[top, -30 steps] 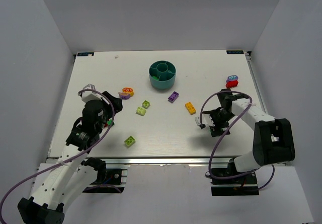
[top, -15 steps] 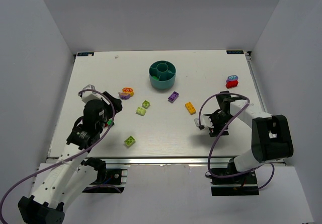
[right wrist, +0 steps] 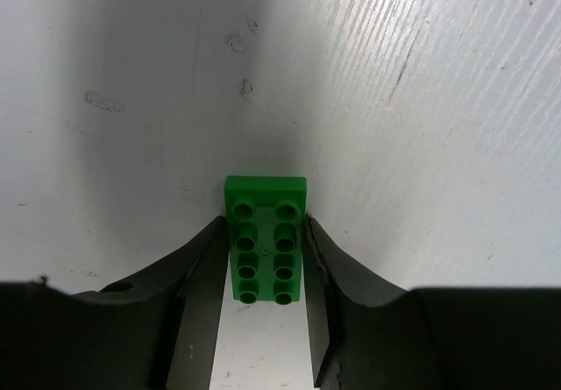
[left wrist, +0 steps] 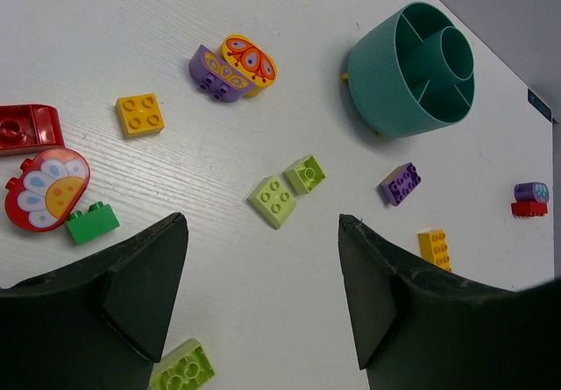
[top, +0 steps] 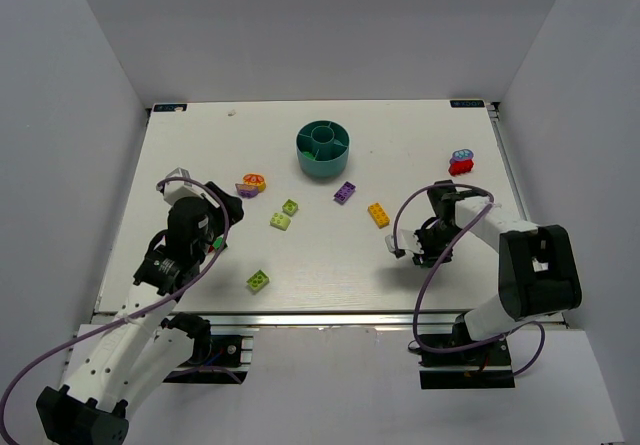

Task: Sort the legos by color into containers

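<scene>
Brick: small green studded plastic brick (right wrist: 266, 199), flat on white bench (top: 200, 145), near-right, well apart from round teal plastic bowl (top: 323, 166).
R tool (right wrist: 264, 230): jaws just came in from wide, now clamped on brick's long sides.
L tool (left wrist: 263, 232): released, empty.
Meaning: grasp made; lift + carry to bowl next, prob.

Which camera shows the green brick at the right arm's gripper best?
The right wrist view: the green brick sits centred between the right gripper's fingers, studs plainly visible. In the top view the gripper hides it. The left wrist view does not reach it.
</scene>
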